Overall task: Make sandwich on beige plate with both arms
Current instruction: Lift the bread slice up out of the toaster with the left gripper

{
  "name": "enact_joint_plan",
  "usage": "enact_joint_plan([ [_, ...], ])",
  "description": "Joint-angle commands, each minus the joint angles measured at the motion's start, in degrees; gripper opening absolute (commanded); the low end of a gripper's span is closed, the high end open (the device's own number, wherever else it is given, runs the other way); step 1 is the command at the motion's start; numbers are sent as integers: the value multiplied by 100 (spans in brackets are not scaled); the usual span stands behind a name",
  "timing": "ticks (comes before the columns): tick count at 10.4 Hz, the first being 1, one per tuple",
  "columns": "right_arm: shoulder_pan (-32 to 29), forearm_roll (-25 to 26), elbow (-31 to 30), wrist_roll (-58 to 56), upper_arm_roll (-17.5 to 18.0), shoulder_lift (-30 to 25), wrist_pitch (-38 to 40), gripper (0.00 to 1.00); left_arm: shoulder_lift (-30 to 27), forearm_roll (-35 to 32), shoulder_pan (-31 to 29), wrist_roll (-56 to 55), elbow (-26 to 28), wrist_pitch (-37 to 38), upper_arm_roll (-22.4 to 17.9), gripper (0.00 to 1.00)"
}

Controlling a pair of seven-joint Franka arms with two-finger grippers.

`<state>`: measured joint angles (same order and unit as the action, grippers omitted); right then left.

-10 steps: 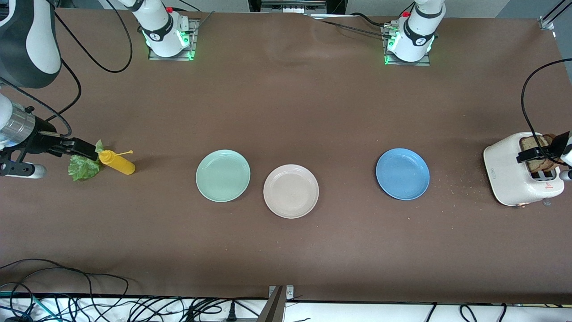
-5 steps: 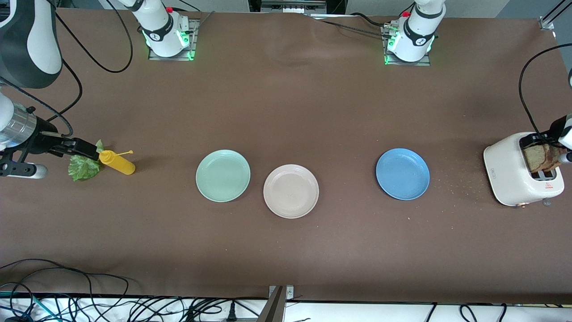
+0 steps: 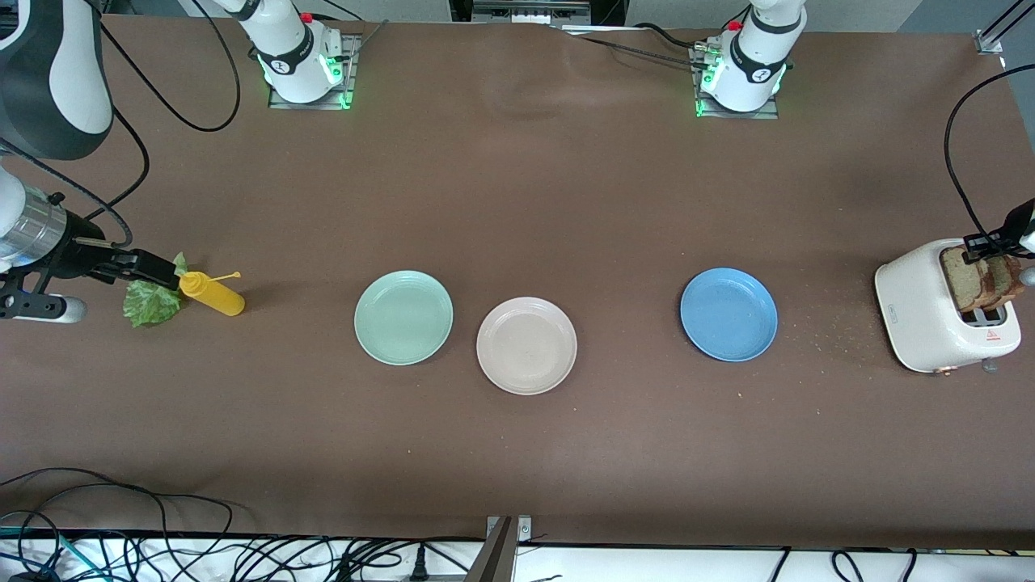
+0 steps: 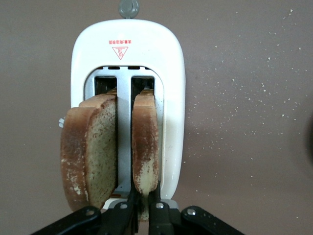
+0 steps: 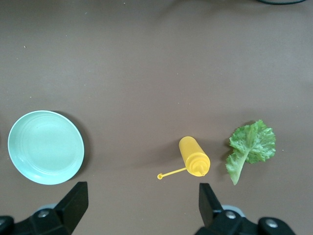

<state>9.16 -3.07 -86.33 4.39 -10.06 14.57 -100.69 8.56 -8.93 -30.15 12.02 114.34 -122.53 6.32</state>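
Observation:
Two brown bread slices stand in the white toaster at the left arm's end of the table. My left gripper is shut on the edge of the slice in the slot nearer the plates. The other slice leans beside it, untouched. The beige plate sits bare at mid-table. A green lettuce leaf lies at the right arm's end. My right gripper hangs open over the table by the leaf, holding nothing.
A yellow squeeze bottle lies next to the lettuce. A mint-green plate sits beside the beige plate, and a blue plate lies toward the toaster. Crumbs dot the table between the blue plate and the toaster.
My left gripper has shifted over the toaster and closed its jaws on one bread slice. The right arm has not moved.

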Motion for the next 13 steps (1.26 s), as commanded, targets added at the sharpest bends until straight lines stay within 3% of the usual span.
enact_joint_plan([
  [1,-2,-97,19,-44,21,2,-12,100,-82,-162,-61,38,88,-104,53,0],
  [5,-37,-97,19,-79,21,2,-4,100,-153,-75,87,414,-368,254,97,0],
  [6,-28,-97,19,-79,21,2,-12,100,-196,39,80,416,-534,517,393,0],
  [9,-28,-97,11,-79,21,2,-4,100,-249,942,-8,389,-1053,1370,1036,0],
  [12,-28,-97,11,-88,21,-7,-3,100,-188,2347,131,345,-1081,1601,1511,0],
  [13,-28,-97,11,-88,21,1,-4,100,-92,3126,124,345,-1064,1601,1817,0],
])
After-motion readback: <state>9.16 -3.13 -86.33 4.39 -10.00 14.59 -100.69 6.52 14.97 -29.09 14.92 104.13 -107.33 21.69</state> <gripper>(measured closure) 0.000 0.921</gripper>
